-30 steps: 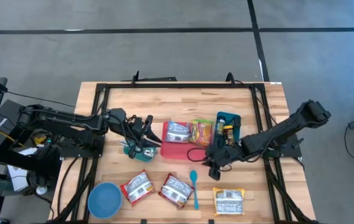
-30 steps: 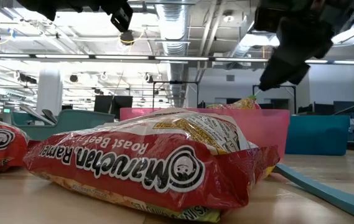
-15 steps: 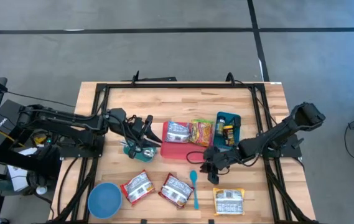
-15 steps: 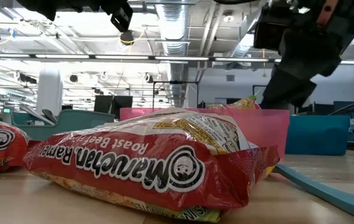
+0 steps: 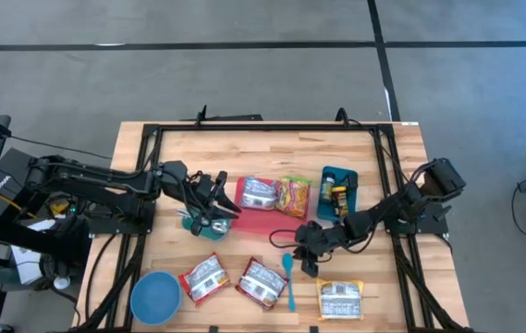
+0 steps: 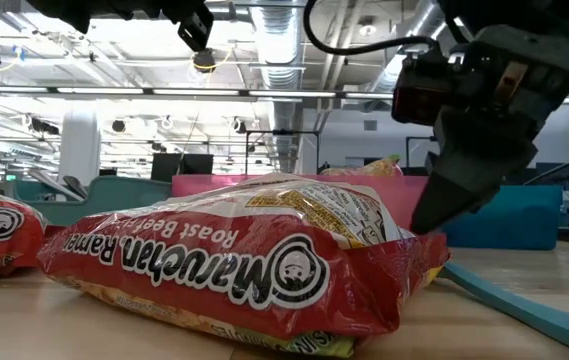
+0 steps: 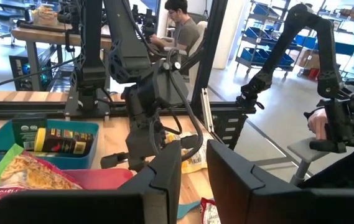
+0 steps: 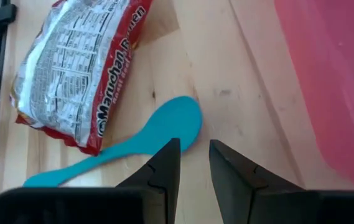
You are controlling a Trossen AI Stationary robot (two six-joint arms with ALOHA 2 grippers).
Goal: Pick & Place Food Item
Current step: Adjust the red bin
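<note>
The right gripper [image 5: 305, 256] is hanging low over the wooden table [image 5: 272, 153], just beside the near edge of the pink tray [image 5: 259, 223]. Its two dark fingers [image 8: 164, 168] are standing a little apart, with a narrow gap between them, and they are gripping nothing. In the right wrist view the round end of the teal spoon [image 8: 138, 142] is lying on the wood just ahead of the fingertips, a bit to one side of the gap, not between the fingers. I cannot tell if the tips are touching the spoon or the table.

A red ramen packet [image 8: 80, 65] is lying beyond the spoon and is resting close beside its handle. In the high view the spoon [image 5: 288, 280] is lying between this packet [image 5: 262, 282] and a yellow packet [image 5: 339, 298]. Two more packets [image 5: 259, 193] are sitting on the pink tray, and a teal bin [image 5: 325, 176] is standing beside it.

The left gripper [image 5: 217, 204] is waiting to the left of the tray, over a small teal object [image 5: 196, 223], with its fingers [image 7: 162, 180] apart.
</note>
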